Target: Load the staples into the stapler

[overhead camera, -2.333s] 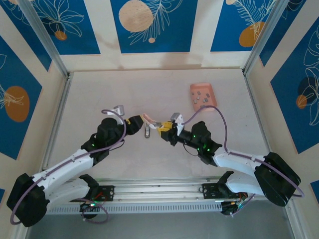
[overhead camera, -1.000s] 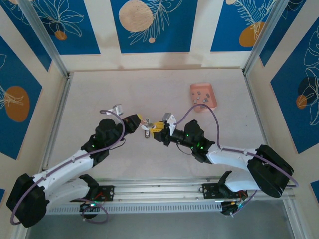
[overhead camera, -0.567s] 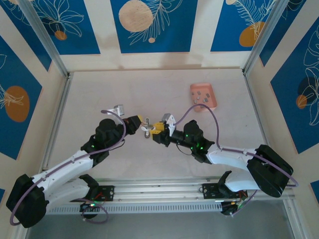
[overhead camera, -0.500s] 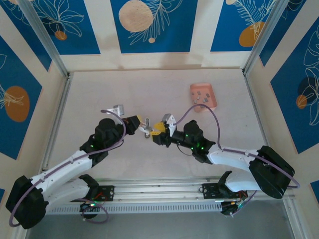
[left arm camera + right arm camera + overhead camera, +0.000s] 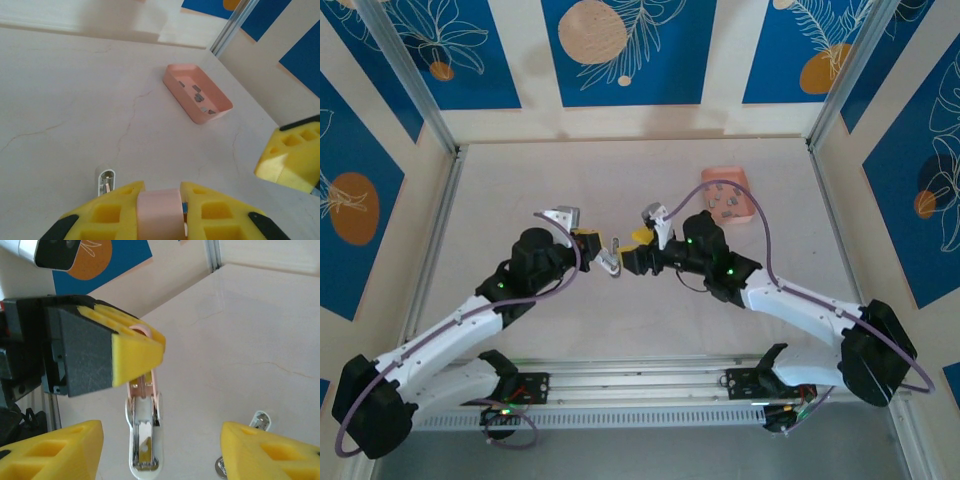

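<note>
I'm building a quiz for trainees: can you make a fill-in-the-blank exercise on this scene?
1. The left gripper is shut on the ____.
2. The right gripper is ____.
3. The staples lie in a pink ____.
Missing words: stapler; open; tray.

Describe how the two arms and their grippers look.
Both have white links and black joints, with small green lights. A purple cable loops along the left arm and the right arm. The left gripper and right gripper have black fingers faced with yellow pads moulded with square recesses.
</note>
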You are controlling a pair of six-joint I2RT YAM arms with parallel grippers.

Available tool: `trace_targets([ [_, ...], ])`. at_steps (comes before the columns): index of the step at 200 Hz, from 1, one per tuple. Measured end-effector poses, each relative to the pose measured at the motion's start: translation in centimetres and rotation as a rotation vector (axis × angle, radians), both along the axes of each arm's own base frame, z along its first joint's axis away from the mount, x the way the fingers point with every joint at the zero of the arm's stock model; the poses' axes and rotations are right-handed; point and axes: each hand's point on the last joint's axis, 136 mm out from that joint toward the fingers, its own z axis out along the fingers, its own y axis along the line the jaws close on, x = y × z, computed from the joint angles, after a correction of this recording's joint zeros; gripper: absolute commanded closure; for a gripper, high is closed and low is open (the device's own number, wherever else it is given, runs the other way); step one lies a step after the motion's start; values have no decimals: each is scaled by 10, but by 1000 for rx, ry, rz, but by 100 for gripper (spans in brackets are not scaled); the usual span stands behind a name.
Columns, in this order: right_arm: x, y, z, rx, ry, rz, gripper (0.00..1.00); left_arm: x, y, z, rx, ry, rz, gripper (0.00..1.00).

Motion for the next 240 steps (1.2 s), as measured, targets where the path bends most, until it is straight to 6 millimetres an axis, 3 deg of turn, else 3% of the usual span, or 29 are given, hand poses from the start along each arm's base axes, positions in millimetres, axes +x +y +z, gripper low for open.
trace_targets([
  [46,0,17,-31,-74,62,53,34,2,-9,-4,-8,48,-27,91],
  [99,-4,30,-48,-111,69,97,36,1,-17,-5,-45,98,-44,91],
  [158,-3,35,-51,-104,60,108,65,0,-21,-3,-74,123,-57,89],
  [171,-3,36,-49,-100,51,108,68,0,-21,-3,-74,124,-56,82],
  [205,3,30,-50,-105,33,59,71,1,-19,-2,-73,120,-47,41],
  [240,21,4,-63,-145,67,-122,71,1,3,1,-54,63,42,26],
])
